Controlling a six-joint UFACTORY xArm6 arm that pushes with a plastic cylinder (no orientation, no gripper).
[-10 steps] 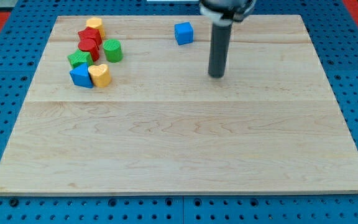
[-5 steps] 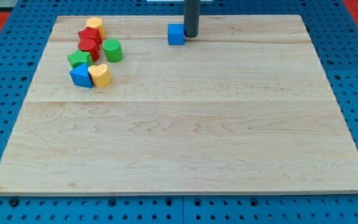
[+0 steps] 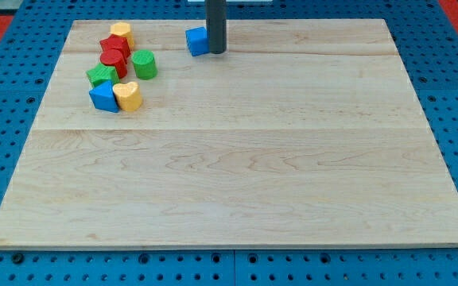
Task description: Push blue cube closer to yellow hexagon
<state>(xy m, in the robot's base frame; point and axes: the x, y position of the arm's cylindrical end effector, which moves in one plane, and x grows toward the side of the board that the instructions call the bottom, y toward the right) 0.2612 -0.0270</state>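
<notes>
The blue cube (image 3: 196, 40) sits near the board's top edge, left of centre. My tip (image 3: 215, 52) stands right against the cube's right side. The yellow hexagon (image 3: 121, 32) lies at the top of a cluster of blocks at the view's upper left, well to the left of the cube. The rod rises out of the view's top.
The cluster below the yellow hexagon holds two red blocks (image 3: 114, 52), a green cylinder-like block (image 3: 144, 64), a green star-like block (image 3: 100, 76), a blue block (image 3: 102, 97) and a yellow heart-like block (image 3: 128, 95). The wooden board (image 3: 237, 175) lies on a blue perforated table.
My tip came up from the board's upper middle to the cube's right side, then moved left. The blue cube has slid left toward the cluster.
</notes>
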